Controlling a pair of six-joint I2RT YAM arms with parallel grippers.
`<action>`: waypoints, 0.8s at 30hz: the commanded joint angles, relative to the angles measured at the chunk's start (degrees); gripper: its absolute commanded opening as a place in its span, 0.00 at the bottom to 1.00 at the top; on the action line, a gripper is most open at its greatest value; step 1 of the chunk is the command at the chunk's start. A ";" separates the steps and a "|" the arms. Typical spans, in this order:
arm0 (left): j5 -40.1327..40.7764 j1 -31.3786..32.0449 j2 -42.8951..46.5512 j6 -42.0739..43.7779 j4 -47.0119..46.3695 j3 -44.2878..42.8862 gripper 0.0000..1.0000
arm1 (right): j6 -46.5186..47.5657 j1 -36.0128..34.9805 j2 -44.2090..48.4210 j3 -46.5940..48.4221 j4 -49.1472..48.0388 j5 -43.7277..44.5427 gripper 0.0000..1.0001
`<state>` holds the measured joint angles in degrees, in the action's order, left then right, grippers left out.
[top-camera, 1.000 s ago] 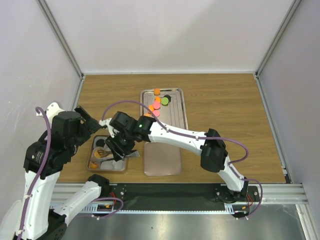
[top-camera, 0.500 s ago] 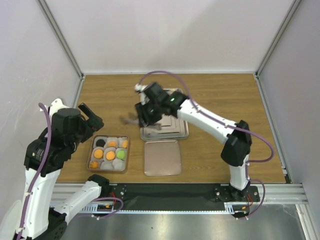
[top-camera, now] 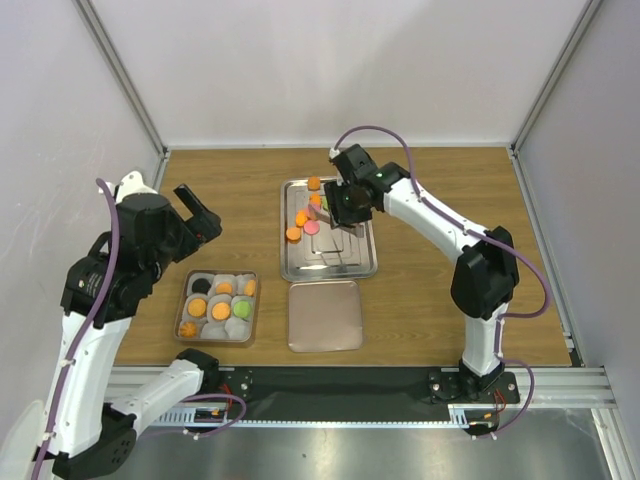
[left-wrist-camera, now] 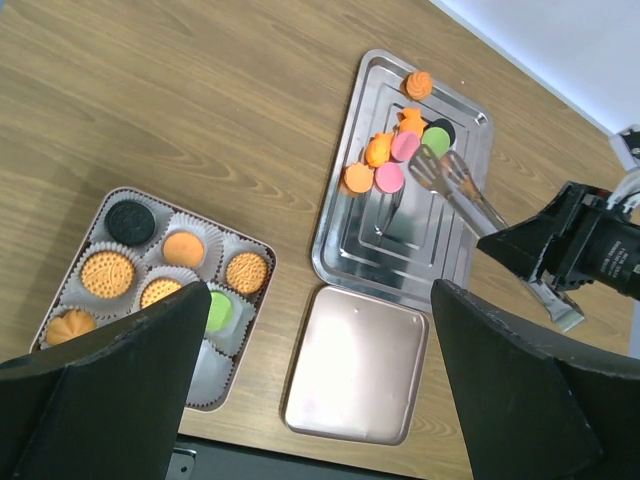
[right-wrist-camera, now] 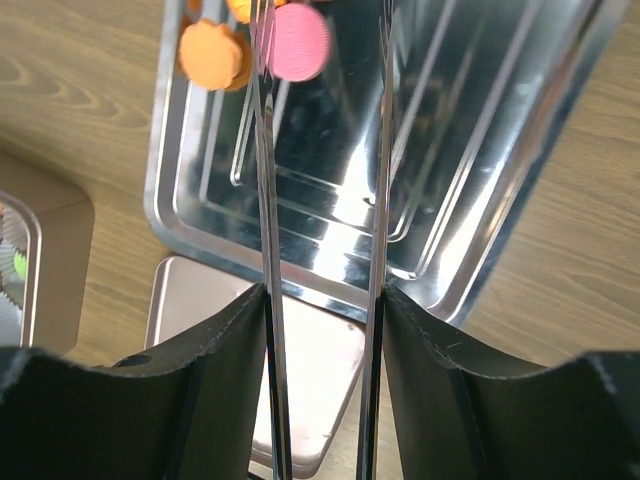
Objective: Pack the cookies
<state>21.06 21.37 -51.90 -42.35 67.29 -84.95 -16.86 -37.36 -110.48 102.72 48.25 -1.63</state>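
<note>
Right jaws are clenched on the tongs, gripping both handles. The tong blades stand apart and reach toward the far left part of the tray. In the right wrist view a pink cookie shows between the blades, close to the left one. I cannot tell whether either blade touches it.

The loose cookies sit bunched in the tray's far left corner, close to its far and left rims. The near half of the tray shows bare steel.

More cookies, one black, several orange and one green, sit in the paper cups of the box. The box lies near left on the desk.

The lid lies flat just near of the tray, its far edge along the tray's near rim. I cannot tell whether they touch. A strip of wood separates the box from both tray and lid.

Left jaws are released and empty, held high over the desk's left side, above and beyond the box. Wall panels close the desk's left, far and right edges. A broad band of wood lies between the tray's right rim and the right wall.
</note>
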 commanded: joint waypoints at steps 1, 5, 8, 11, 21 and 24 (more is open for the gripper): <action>-1.19 0.17 -0.13 2.53 -2.77 -1.89 0.99 | 0.87 -1.66 0.26 0.91 -1.14 0.13 0.52; -1.20 0.17 -0.13 2.71 -2.78 -1.63 0.99 | 1.31 -4.02 0.09 0.91 -1.05 -0.22 0.52; -1.11 0.17 0.31 2.62 -2.60 -1.28 0.99 | 1.66 -6.49 -0.70 1.78 -0.96 0.40 0.52; -1.11 0.17 1.01 2.10 -2.42 -0.57 0.99 | 1.92 -7.72 -2.29 3.19 0.18 0.75 0.52; -1.11 0.17 2.94 1.74 -1.54 0.75 0.99 | 2.10 -8.34 -4.75 4.95 0.44 1.54 0.53; -1.20 0.17 3.03 1.74 -1.63 1.01 0.99 | 2.36 -8.51 -5.45 6.17 0.53 1.54 0.53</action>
<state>20.51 21.37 -48.84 -40.97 66.59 -84.42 -15.42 -45.74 -115.20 104.97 49.28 -0.91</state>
